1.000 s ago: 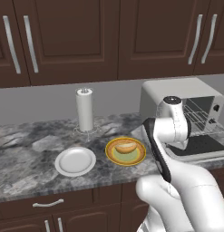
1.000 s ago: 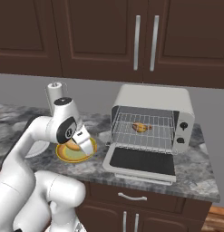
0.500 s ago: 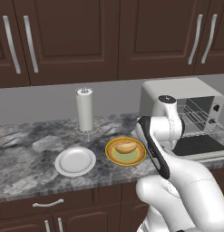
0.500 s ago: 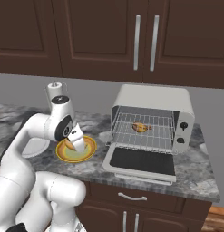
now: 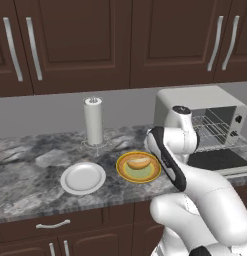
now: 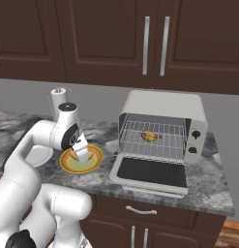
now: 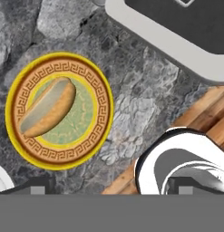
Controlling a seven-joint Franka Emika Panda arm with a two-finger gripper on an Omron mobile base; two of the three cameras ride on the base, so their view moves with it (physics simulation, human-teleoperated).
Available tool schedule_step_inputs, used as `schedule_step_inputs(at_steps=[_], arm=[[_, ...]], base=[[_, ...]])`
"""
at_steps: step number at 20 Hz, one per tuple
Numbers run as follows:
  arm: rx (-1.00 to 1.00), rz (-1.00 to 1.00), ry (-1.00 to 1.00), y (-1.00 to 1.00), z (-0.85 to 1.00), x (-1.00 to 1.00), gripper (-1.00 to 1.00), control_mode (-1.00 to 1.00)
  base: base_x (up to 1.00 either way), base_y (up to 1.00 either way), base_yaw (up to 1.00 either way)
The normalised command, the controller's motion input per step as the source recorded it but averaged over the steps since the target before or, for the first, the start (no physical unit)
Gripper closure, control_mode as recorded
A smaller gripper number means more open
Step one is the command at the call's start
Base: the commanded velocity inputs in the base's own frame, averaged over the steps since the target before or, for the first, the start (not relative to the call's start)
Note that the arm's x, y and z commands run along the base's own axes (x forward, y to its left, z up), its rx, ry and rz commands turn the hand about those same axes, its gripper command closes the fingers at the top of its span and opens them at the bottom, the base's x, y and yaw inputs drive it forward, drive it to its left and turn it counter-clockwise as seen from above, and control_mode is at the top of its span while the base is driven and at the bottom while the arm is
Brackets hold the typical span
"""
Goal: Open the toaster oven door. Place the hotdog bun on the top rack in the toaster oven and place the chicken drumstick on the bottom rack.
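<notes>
The hotdog bun (image 7: 48, 113) lies on a plate (image 7: 102, 102) on the counter (image 5: 25, 165), left of the toaster oven (image 6: 162, 126). The chicken drumstick (image 6: 149, 136) sits on a rack inside. The toaster oven door (image 6: 151, 173) lies flat in front. A 2nd plate (image 5: 83, 177) sits further left, a paper towel roll (image 5: 93, 121) behind it.

We see a counter (image 5: 25, 170) of polished grey marble with dark veins, under cabinets (image 5: 70, 45) of dark brown wood with brushed metal handles (image 6: 146, 46). The oven (image 6: 162, 109) has a matt silver-grey shell, thin shiny wire racks (image 6: 150, 145) and a door (image 6: 150, 174) of dark glass in a pale frame. The bun (image 7: 49, 113) looks soft and matt, on a glazed yellow patterned plate (image 7: 102, 113). A white plate (image 5: 83, 178) looks smooth and glossy.
</notes>
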Motion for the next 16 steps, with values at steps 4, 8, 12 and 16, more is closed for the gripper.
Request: schedule_step_inputs(at_steps=[4,8,12,16], arm=[[0.01,-0.11,0.00,0.18,-0.24,0.07,-1.00,-1.00],[0.06,-0.19,0.00,0.16,-0.22,0.19,-1.00,-1.00],[0.03,-0.15,0.00,0.10,-0.20,0.29,-1.00,-1.00],[0.06,-0.08,0.01,-0.01,-0.22,0.29,-1.00,-1.00]], base=[[0.00,0.00,0.00],[0.00,0.00,0.00],[0.00,0.00,0.00],[0.00,0.00,0.00]])
